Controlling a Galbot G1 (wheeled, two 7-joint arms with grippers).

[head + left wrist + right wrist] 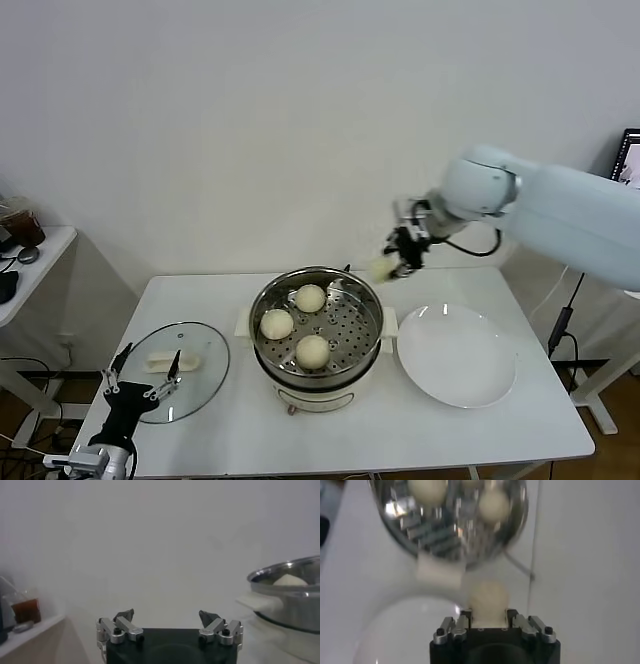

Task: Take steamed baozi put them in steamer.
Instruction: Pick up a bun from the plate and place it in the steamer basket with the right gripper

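Observation:
The steamer (370,300) is a shiny steel pot on a cream base at the table's middle. Three cream-white baozi lie on its perforated tray, at the back (310,297), the left (277,323) and the front (313,351). My right gripper (392,266) is shut on the fourth baozi (382,267) and holds it in the air just right of and above the steamer's back rim. In the right wrist view that baozi (488,598) sits between the fingers, with the steamer (400,515) beyond. My left gripper (145,377) is open and empty, high above the table's front left.
A glass lid with a white handle (205,355) lies left of the steamer. A flat white plate (457,354) lies right of it. The left wrist view shows the steamer's side (290,597). A side table (40,262) stands far left.

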